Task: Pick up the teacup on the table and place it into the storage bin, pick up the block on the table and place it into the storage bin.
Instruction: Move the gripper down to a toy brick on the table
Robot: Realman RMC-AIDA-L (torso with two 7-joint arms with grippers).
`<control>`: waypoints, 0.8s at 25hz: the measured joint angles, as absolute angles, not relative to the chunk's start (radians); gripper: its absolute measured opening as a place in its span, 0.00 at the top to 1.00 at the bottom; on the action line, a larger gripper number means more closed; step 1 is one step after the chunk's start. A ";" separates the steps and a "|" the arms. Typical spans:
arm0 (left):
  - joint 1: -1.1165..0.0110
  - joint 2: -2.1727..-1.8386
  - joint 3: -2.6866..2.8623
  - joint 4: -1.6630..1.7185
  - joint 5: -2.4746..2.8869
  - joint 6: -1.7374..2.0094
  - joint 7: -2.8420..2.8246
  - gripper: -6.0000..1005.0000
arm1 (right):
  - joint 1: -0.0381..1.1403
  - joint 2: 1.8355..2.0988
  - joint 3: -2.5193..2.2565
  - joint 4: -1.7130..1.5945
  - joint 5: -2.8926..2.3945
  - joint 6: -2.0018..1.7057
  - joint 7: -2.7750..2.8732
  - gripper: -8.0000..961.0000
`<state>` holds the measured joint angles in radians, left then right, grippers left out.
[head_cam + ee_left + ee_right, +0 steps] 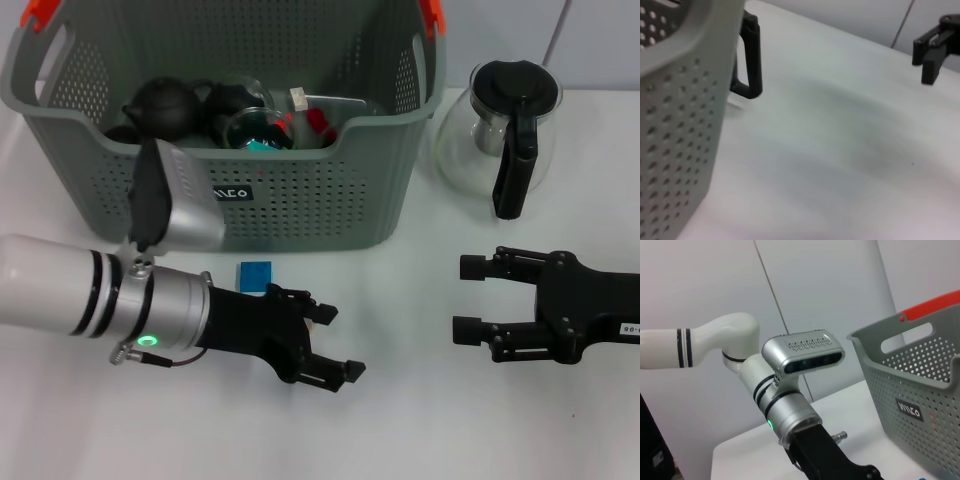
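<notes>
Blue and square, the small flat plastic block [254, 275] lies on the white table [420, 420] just behind my left gripper [330, 345], tucked close to the wrist of that arm and right at the foot of the large grey perforated plastic storage bin [300, 200] with orange-red handle tips. From the left gripper the block sits back toward the bin and slightly to the outer side, so the fingers have overshot it; I judge I would need to pull the arm back and swing the tips round before closing. The left jaws stand moderately wide with nothing between them. The block looks roughly square, so I see no long axis to line up with. Inside the bin I can make out dark teapot-like pieces and some glassware, and I cannot tell for sure whether the teacup is among them; none shows on the table. Further right, a clear glass coffee pot [500, 130] with a black lid and handle stands beside the bin. My right gripper [475, 297] hovers below it, jaws wide, empty, well apart from the block, so the left arm is nearer.
</notes>
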<state>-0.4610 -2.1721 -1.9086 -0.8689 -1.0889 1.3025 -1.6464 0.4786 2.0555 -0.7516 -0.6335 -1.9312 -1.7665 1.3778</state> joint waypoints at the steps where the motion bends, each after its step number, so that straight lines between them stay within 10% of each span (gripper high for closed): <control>1: -0.461 -2.172 -1.889 -0.869 -1.088 1.286 -1.646 0.17 | 0.479 2.056 -0.752 -0.633 -1.931 -1.766 1.378 0.05; 20: -0.448 -2.166 -1.832 -0.887 -1.053 1.193 -1.653 0.17 | 0.475 2.056 -0.752 -0.633 -1.931 -1.765 1.377 0.05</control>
<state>-0.4477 -2.1659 -1.8316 -0.8873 -1.0525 1.1929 -1.6532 0.4755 2.0555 -0.7517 -0.6334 -1.9312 -1.7655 1.3774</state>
